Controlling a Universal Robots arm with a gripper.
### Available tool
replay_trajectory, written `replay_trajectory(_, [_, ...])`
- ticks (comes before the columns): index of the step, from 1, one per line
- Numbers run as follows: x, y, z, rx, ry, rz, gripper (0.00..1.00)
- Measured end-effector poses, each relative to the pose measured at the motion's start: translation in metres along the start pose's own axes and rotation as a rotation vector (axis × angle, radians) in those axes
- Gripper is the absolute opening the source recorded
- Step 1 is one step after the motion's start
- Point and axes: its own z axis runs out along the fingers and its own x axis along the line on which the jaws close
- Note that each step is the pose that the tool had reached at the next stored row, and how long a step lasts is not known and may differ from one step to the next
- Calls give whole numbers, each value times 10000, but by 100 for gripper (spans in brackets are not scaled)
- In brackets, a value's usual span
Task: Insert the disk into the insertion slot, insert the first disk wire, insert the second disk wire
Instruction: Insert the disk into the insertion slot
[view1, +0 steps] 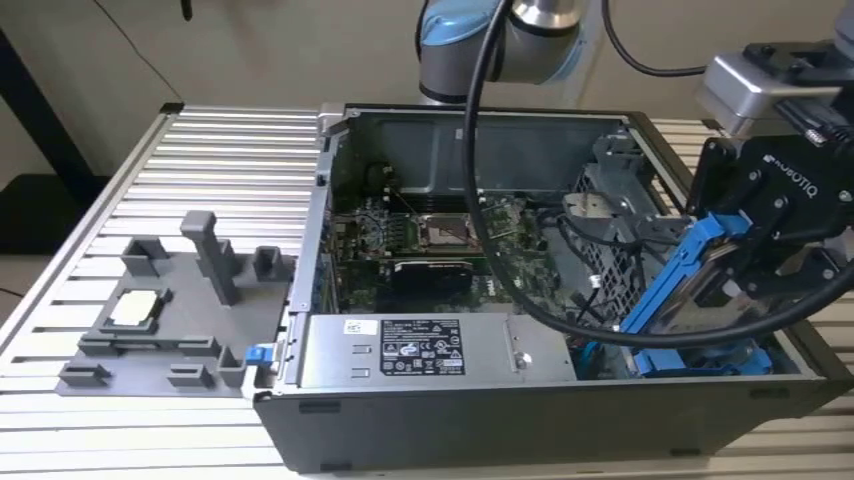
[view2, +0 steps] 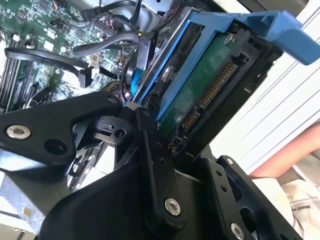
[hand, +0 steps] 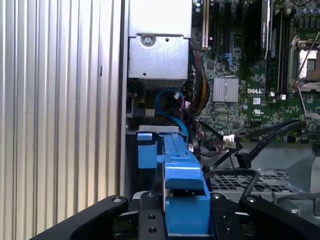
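Note:
In the exterior view my gripper (view1: 747, 290) hangs over the open case's right end, shut on the disk (view1: 694, 285). The disk's bright blue carrier is tilted steeply, its lower end down by the blue guides of the insertion slot (view1: 707, 362). The second wrist view shows the disk's (view2: 200, 95) green underside and connector row above my black fingers (view2: 155, 160). The first wrist view looks along the disk's blue carrier (hand: 182, 197), clamped in my gripper (hand: 185, 212), toward the slot's blue guide (hand: 145, 150). Loose black disk wires (hand: 240, 160) lie beside the grey perforated metal (hand: 235, 181).
The case (view1: 320, 300) lies open on a slatted aluminium table (view1: 227, 140). Inside are a green motherboard (view1: 427, 235) and a long grey metal box with a sticker (view1: 414, 350). A thick black cable (view1: 534, 300) loops across the case. A grey fixture (view1: 174, 320) stands at the exterior view's left.

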Motion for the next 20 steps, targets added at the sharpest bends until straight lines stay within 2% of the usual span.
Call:
replay_trajectory(8, [2,-5,138,0,-1,0,32])
replay_trajectory(13, [2,-5,140,0,5,1,34])
replay_trajectory(14, [2,-4,141,0,1,1,40])
replay_trajectory(16, [2,-3,112,-4,-3,1,40])
replay_trajectory(17, [1,-2,72,-6,-1,1,46])
replay_trajectory(20, [-1,3,-65,-8,-1,0,46])
